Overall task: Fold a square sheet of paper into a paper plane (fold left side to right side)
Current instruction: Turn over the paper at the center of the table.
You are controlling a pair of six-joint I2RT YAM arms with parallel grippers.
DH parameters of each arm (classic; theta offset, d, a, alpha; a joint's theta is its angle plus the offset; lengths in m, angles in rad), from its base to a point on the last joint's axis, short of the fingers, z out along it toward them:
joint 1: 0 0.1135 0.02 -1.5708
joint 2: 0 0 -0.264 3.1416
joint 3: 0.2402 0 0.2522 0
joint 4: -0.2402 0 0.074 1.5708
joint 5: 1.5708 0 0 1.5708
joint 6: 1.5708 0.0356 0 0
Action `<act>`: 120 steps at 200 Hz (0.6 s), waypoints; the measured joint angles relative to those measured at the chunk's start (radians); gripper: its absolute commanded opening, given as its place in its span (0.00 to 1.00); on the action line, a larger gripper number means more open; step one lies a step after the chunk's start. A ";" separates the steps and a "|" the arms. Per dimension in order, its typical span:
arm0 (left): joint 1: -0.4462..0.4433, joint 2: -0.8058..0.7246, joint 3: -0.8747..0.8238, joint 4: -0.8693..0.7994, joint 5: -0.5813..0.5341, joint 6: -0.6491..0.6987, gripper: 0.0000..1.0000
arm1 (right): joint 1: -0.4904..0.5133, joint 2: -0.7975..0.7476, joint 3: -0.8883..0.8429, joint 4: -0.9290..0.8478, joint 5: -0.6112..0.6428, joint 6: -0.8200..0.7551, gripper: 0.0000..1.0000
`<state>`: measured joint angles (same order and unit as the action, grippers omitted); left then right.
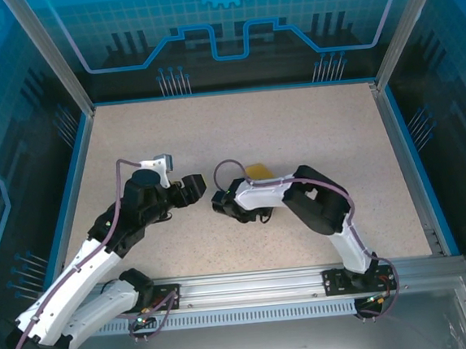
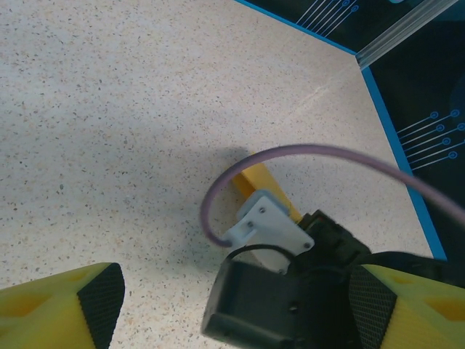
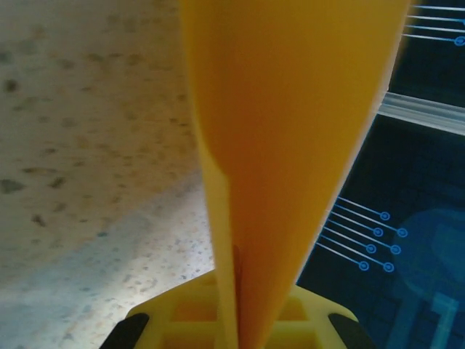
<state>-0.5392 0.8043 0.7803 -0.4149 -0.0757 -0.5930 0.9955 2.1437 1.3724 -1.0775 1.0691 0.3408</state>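
Note:
The paper plane [image 3: 290, 109], a narrow folded strip of orange-yellow paper with a centre crease, rises out of my right gripper [image 3: 238, 329], which is shut on its lower end. From above, a small yellow piece of the paper plane [image 1: 258, 171] pokes out behind the right wrist near the right gripper [image 1: 250, 181], mid-table. My left gripper [image 1: 193, 188] sits just left of it, open, with its yellow fingers [image 2: 65, 309] spread wide. The left wrist view has the paper plane [image 2: 258, 180] beyond the right arm's white camera mount [image 2: 270, 227]. No flat square sheet is in sight.
The speckled beige table [image 1: 237, 125] has a blue rim [image 1: 398, 144] and aluminium corner posts. A metal rail [image 1: 251, 283] runs along the near edge. The right arm's black wrist block [image 2: 280, 309] and purple cable [image 2: 320, 151] lie close in front of the left gripper.

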 measured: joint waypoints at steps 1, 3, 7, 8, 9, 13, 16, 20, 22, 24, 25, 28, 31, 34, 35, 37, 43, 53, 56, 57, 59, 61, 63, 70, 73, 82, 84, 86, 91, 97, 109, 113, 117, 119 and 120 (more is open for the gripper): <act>0.000 0.000 0.000 0.000 0.000 0.000 0.84 | 0.000 0.002 0.001 -0.001 0.000 0.000 0.06; 0.000 0.001 0.000 0.000 0.000 0.000 0.85 | 0.003 0.006 0.002 -0.004 0.000 0.000 0.07; 0.000 0.001 0.000 0.000 0.000 0.000 0.85 | 0.006 0.012 0.004 -0.007 -0.002 -0.001 0.11; 0.000 0.002 0.000 0.000 0.000 0.000 0.85 | 0.007 0.013 0.004 -0.007 -0.002 -0.001 0.12; 0.000 0.002 0.000 0.000 0.000 0.000 0.85 | 0.009 0.013 0.005 -0.007 -0.003 -0.001 0.12; 0.000 0.005 0.000 0.000 0.000 -0.001 0.85 | 0.013 0.015 0.005 -0.007 -0.008 -0.005 0.17; 0.000 0.006 0.000 0.000 0.000 -0.002 0.85 | 0.015 0.015 0.005 -0.008 -0.012 -0.005 0.22; 0.000 0.010 0.000 0.000 0.000 -0.002 0.85 | 0.018 0.015 0.004 -0.007 -0.023 -0.013 0.27; 0.000 0.012 0.000 0.000 0.000 -0.002 0.86 | 0.019 0.015 0.005 -0.007 -0.026 -0.015 0.30; 0.000 0.015 0.000 0.000 0.000 -0.003 0.86 | 0.020 0.014 0.004 -0.006 -0.031 -0.012 0.33; 0.000 0.016 0.000 0.000 0.000 -0.003 0.86 | 0.021 0.013 0.004 -0.004 -0.038 -0.015 0.34; 0.000 0.020 0.000 0.000 0.001 -0.003 0.86 | 0.024 0.012 0.004 -0.003 -0.047 -0.028 0.39; 0.000 0.025 0.000 0.000 0.001 -0.003 0.86 | 0.025 0.009 0.003 0.000 -0.061 -0.024 0.44; 0.000 0.029 0.000 0.000 0.001 -0.004 0.86 | 0.026 0.006 0.000 0.006 -0.077 -0.038 0.48; 0.000 0.032 0.000 0.000 0.001 -0.005 0.87 | 0.026 0.005 0.000 0.006 -0.080 -0.039 0.50; 0.000 0.035 0.000 0.000 0.002 -0.006 0.87 | 0.026 0.000 -0.003 0.009 -0.092 -0.036 0.52; 0.000 0.047 0.000 0.001 0.006 -0.009 0.87 | 0.028 -0.014 -0.013 0.021 -0.118 -0.049 0.61; 0.000 0.069 -0.005 0.006 0.021 -0.014 0.87 | 0.024 -0.060 -0.037 0.043 -0.162 -0.066 0.72; 0.000 0.075 -0.007 0.009 0.027 -0.017 0.88 | 0.023 -0.079 -0.045 0.047 -0.181 -0.073 0.75; 0.000 0.077 -0.008 0.010 0.029 -0.018 0.88 | 0.023 -0.084 -0.046 0.047 -0.187 -0.071 0.76; 0.000 0.082 -0.011 0.014 0.032 -0.021 0.87 | 0.022 -0.101 -0.052 0.051 -0.205 -0.074 0.77; 0.000 0.086 -0.013 0.017 0.038 -0.024 0.88 | 0.021 -0.111 -0.056 0.053 -0.216 -0.082 0.79; 0.000 0.089 -0.015 0.019 0.040 -0.027 0.88 | 0.021 -0.128 -0.062 0.056 -0.234 -0.085 0.80; 0.000 0.108 -0.025 0.034 0.056 -0.038 0.88 | 0.026 -0.181 -0.079 0.067 -0.284 -0.096 0.84; 0.000 0.116 -0.029 0.040 0.063 -0.042 0.88 | 0.028 -0.206 -0.087 0.074 -0.309 -0.100 0.86; 0.000 0.142 -0.041 0.062 0.084 -0.060 0.88 | 0.034 -0.288 -0.110 0.090 -0.376 -0.116 0.92; 0.000 0.150 -0.044 0.068 0.089 -0.064 0.88 | 0.034 -0.304 -0.114 0.094 -0.388 -0.117 0.93; 0.000 0.156 -0.047 0.074 0.094 -0.066 0.88 | 0.035 -0.326 -0.121 0.101 -0.405 -0.117 0.94; 0.000 0.175 -0.053 0.092 0.109 -0.078 0.88 | 0.037 -0.377 -0.134 0.111 -0.441 -0.123 0.96; 0.000 0.196 -0.061 0.115 0.127 -0.090 0.88 | 0.037 -0.438 -0.152 0.127 -0.480 -0.132 0.98; 0.000 0.250 -0.071 0.169 0.170 -0.115 0.88 | 0.036 -0.556 -0.186 0.157 -0.547 -0.146 0.99; 0.000 0.275 -0.074 0.191 0.187 -0.124 0.88 | 0.033 -0.602 -0.197 0.166 -0.571 -0.147 0.99; 0.000 0.295 -0.076 0.213 0.203 -0.134 0.88 | 0.031 -0.638 -0.207 0.177 -0.594 -0.152 0.99; 0.000 0.311 -0.076 0.228 0.212 -0.138 0.88 | 0.029 -0.654 -0.211 0.181 -0.601 -0.152 0.99; 0.000 0.316 -0.076 0.230 0.215 -0.140 0.88 | 0.027 -0.668 -0.214 0.185 -0.609 -0.152 0.99</act>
<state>-0.5392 1.1202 0.7040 -0.1844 0.1394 -0.7334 1.0229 1.4757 1.1580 -0.8921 0.4603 0.1886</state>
